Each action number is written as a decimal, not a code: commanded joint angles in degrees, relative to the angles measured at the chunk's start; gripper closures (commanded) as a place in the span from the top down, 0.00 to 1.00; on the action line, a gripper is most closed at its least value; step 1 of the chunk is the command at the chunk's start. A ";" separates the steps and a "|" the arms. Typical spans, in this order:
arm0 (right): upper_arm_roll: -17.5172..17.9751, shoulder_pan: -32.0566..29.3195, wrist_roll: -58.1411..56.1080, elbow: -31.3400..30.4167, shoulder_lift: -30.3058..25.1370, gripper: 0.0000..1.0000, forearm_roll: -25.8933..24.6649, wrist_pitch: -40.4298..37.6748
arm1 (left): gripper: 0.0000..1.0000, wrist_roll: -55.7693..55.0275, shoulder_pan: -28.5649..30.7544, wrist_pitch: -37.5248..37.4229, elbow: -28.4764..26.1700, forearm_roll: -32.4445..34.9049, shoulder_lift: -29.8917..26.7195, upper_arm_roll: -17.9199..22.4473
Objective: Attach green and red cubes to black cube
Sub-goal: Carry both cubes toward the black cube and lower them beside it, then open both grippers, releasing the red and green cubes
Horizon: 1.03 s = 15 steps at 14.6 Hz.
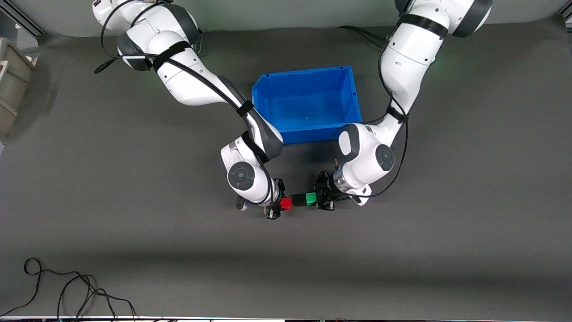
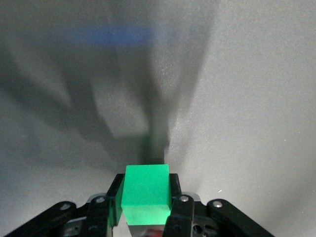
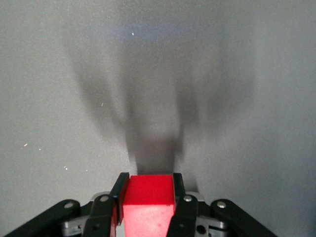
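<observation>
Front view shows you the whole job: the right gripper (image 1: 278,206) is clamped on the red cube (image 1: 286,204), and the left gripper (image 1: 322,198) is clamped on the green cube (image 1: 311,198). Both are held over the bare table (image 1: 134,214), on the front-camera side of the blue bin (image 1: 308,103), with the cubes facing each other. Between them sits a dark block that looks like the black cube (image 1: 299,201), joined to the green cube; you cannot tell for sure, since the left wrist view hides it.

Your step, as I judge it, is closing the small gap between red and black. Line the red cube's face square to the black face before you push; in the front view red sits slightly lower than green, so correct that offset first. Bring the arms together slowly along one straight line and keep both grips tight. A skewed approach risks twisting a cube in its fingers.
</observation>
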 commanded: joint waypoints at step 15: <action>-0.63 2.84 -1.56 1.93 2.59 0.00 -3.41 2.59 | 1.00 0.08 -1.32 0.73 3.39 -0.13 2.21 0.75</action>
